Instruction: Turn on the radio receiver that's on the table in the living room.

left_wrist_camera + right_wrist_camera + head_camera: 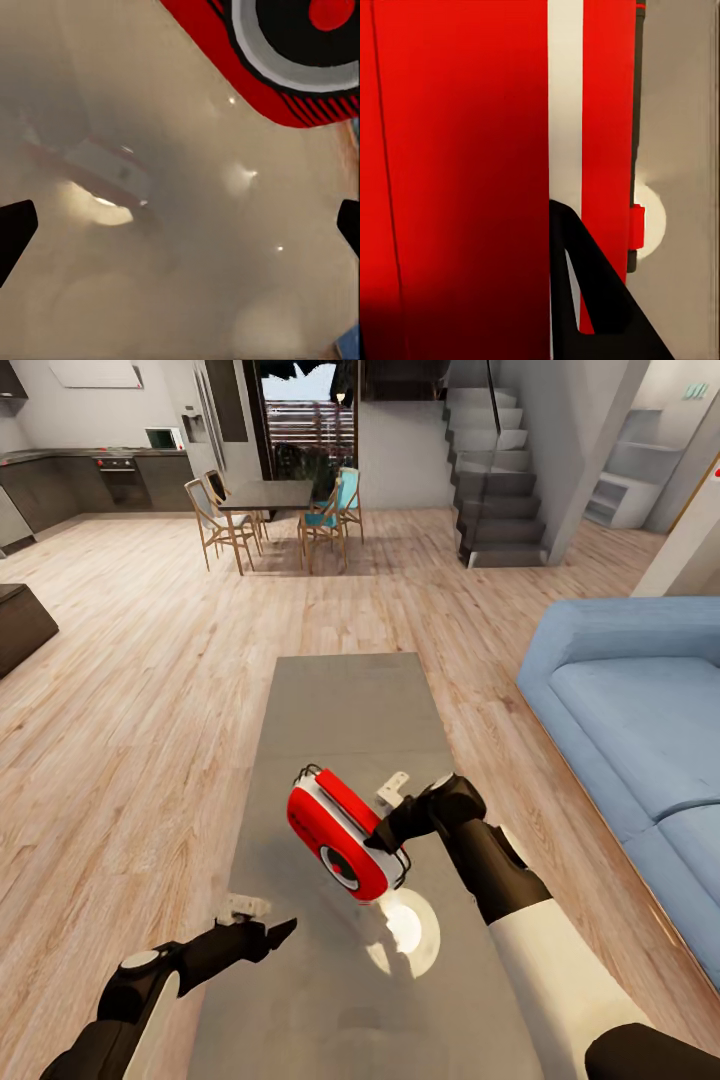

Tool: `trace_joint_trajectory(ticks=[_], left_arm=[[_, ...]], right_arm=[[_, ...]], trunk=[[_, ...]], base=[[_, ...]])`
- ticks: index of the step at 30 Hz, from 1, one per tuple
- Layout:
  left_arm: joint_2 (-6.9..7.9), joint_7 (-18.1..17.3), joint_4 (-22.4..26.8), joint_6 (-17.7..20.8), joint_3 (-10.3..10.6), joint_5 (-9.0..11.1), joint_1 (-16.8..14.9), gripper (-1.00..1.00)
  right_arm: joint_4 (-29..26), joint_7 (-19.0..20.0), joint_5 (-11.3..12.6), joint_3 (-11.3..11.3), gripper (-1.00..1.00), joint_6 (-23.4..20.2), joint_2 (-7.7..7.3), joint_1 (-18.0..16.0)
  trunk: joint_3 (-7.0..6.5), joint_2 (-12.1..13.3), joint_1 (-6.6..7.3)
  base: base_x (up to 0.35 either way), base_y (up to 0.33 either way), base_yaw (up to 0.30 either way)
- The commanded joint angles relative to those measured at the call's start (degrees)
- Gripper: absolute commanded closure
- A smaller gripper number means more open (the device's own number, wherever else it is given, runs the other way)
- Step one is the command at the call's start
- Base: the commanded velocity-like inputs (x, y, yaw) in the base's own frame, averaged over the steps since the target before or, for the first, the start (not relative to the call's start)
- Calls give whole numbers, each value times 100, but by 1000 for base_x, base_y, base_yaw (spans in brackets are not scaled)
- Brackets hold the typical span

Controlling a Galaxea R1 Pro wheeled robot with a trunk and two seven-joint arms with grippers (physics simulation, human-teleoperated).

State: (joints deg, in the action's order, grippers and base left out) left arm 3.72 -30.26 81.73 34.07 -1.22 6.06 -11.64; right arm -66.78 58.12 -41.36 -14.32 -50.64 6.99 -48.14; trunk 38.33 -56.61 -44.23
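Observation:
The radio receiver (335,835), with its red front, round dial and white body, hangs tilted just above the grey table (340,700) near its close end. My right gripper (385,830) is shut on the radio's right end. In the right wrist view a dark finger (585,300) lies against its red and white casing (457,150). My left gripper (270,932) hovers low at the table's left edge, short of the radio. In the left wrist view that gripper (180,225) is open over the tabletop, with the radio's dial (285,52) just ahead.
A light blue sofa (630,710) runs along the table's right side. Wood floor lies to the left, with a dark low cabinet (20,625) at the far left. A dining table with chairs (265,495), the kitchen (90,470) and stairs (495,480) stand far back.

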Motion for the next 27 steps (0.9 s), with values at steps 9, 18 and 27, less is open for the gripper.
trace_joint_trajectory(ticks=[9, 18, 27], left_arm=[[-100, -318, 220, 423, 17, 0, -1, -100], [-142, -534, 233, 592, 15, 8, 1, -100], [-247, -602, 237, 609, 16, 9, 2, -100]], right_arm=[[-1320, 471, -16, 0, 100, -493, -563, 847], [-1395, 482, 3, 0, 100, -517, -810, 955], [-1367, 437, -18, 8, 100, -468, -830, 1371]], trunk=[[0, 0, 0], [0, 0, 0], [0, 0, 0]], base=[[0, 0, 0], [0, 0, 0], [0, 0, 0]])
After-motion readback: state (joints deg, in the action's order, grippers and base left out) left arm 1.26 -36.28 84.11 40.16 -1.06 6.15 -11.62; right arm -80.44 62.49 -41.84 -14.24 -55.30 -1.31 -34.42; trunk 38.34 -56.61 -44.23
